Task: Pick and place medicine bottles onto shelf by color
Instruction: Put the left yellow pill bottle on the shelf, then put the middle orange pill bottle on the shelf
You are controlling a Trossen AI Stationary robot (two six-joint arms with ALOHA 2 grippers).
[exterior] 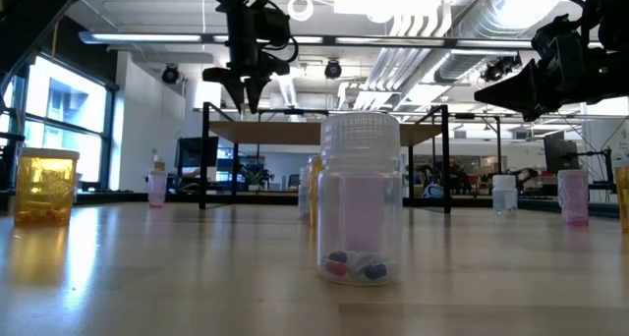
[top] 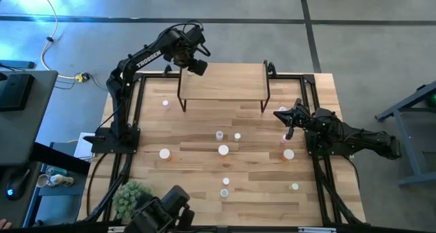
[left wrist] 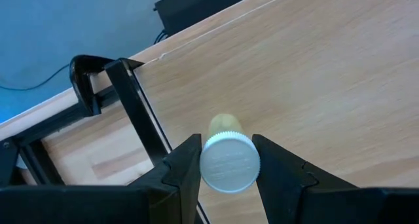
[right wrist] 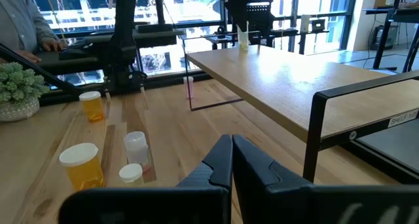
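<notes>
Left gripper (left wrist: pixel 226 168) over the shelf (top: pixel 225 83), at its 9 o'clock end. My fingers (left wrist: pixel 186 168) are clamped on a yellow-green bottle (left wrist: pixel 228 160) by its white cap, narrow gap only. Its long axis runs straight down toward the shelf top below, so I judge the coming move a plain release. Right gripper (top: pixel 287 117) sits pinched together, empty, at the shelf's 4 o'clock. Other bottles are scattered on the table (top: pixel 197 175).

Spiky green plant (top: pixel 131 197) at table (top: pixel 197 172) corner, black monitor (top: pixel 15 90)
</notes>
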